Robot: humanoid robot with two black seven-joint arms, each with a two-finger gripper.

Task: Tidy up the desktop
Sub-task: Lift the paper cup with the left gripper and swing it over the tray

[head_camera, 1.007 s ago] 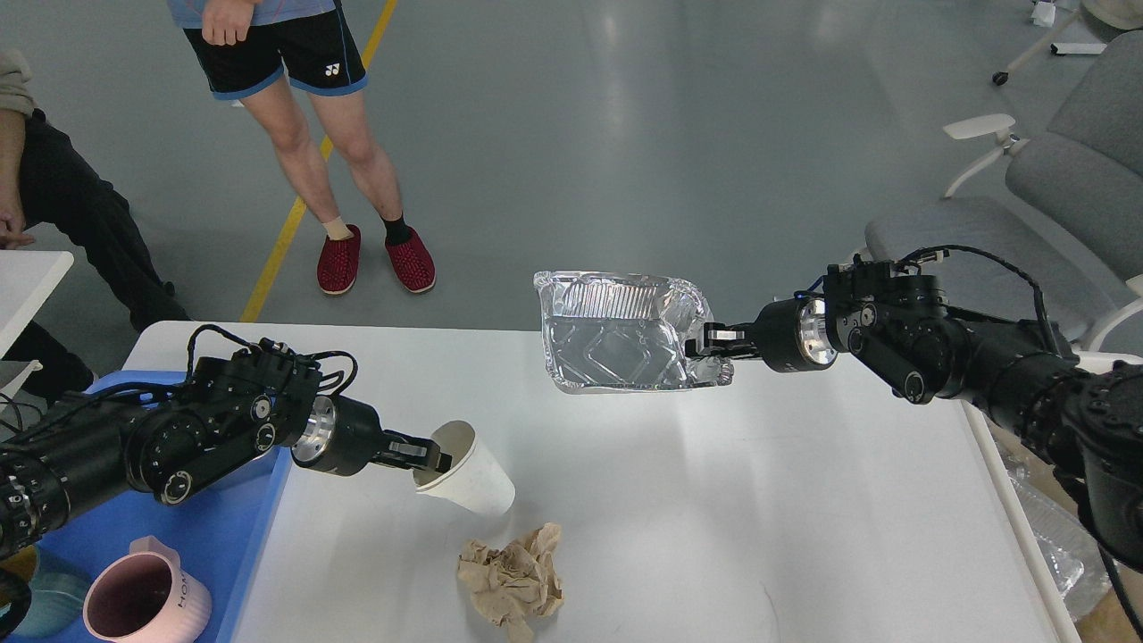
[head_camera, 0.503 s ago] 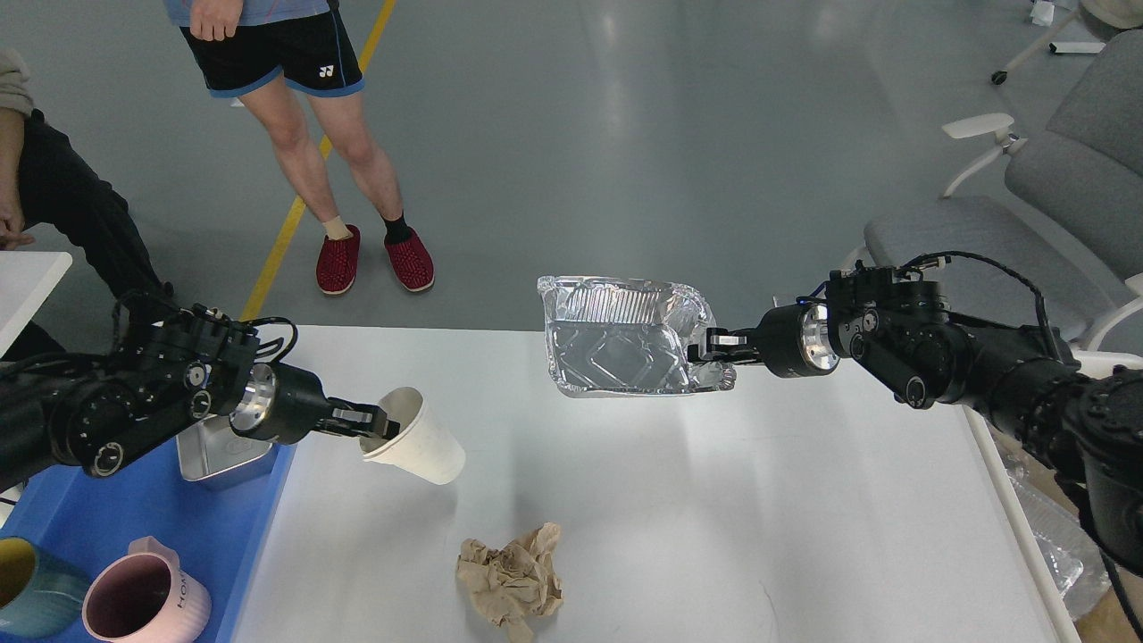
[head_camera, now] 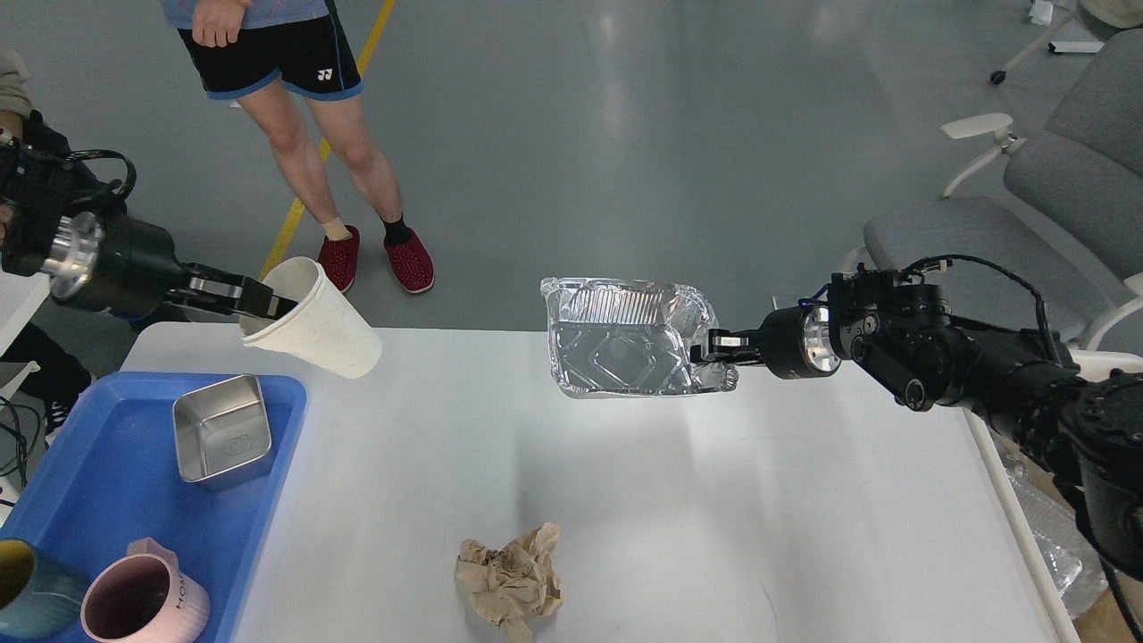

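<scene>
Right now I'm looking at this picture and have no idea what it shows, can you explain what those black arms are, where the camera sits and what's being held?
The camera sits in a humanoid robot's head, looking down at a white desktop. The two black arms are the robot's own. The left tool pinches the rim of a white paper cup, lifted and tipped. The right tool grips the edge of a crinkled foil container, held above the table. A crumpled brown paper lies on the desktop. Beside it, a blue tray holds a metal box, a pink mug and a teal mug.
</scene>
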